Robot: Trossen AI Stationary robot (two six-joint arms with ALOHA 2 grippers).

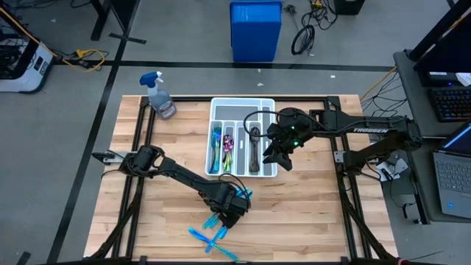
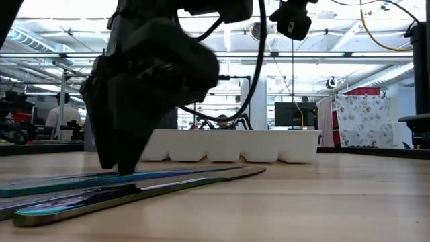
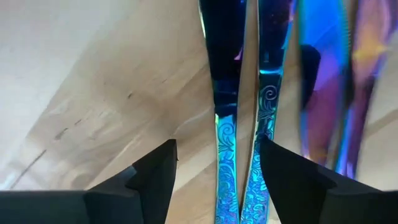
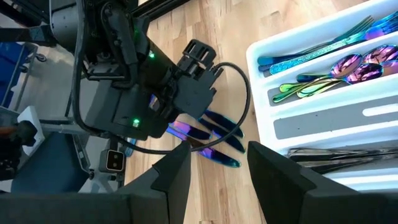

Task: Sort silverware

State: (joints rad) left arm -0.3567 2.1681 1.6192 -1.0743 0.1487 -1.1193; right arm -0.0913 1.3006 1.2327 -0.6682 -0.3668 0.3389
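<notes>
While both arms are sitting over the wooden table [image 1: 309,221], here's the rundown:

Left gripper: the left gripper [image 1: 229,211] is hanging low over the loose cutlery near the front of the table. Its two dark fingers [image 3: 155,177] are standing apart, straddling two slim iridescent blue knife handles with scrollwork [image 3: 239,180], and nothing is getting pinched between them.

Contact: in the low view the fingertips are coming right down onto the blades on the table [image 2: 134,183]; can't say if they're actually touching.

Loose silverware: a little crossed pile of blue-teal pieces [image 1: 213,237] is lying on the wood just in front of the left gripper, with more blurry blue and purple pieces beside the two handles in the left wrist view.

Right gripper: the right gripper [image 1: 280,158] is hovering at the right edge of the white compartmented plastic tray [image 1: 243,103], fingers parted and carrying nothing.

Tray contents: blue-teal forks [image 4: 323,46] are lying in one slot, small rainbow-purple spoons [image 4: 348,68] in the next, dark gunmetal spoons [image 4: 348,152] two slots over, with a bare slot in between.

Other stuff: a clear spray bottle with a blue trigger top [image 1: 159,96] is standing at the table's back left corner.
</notes>
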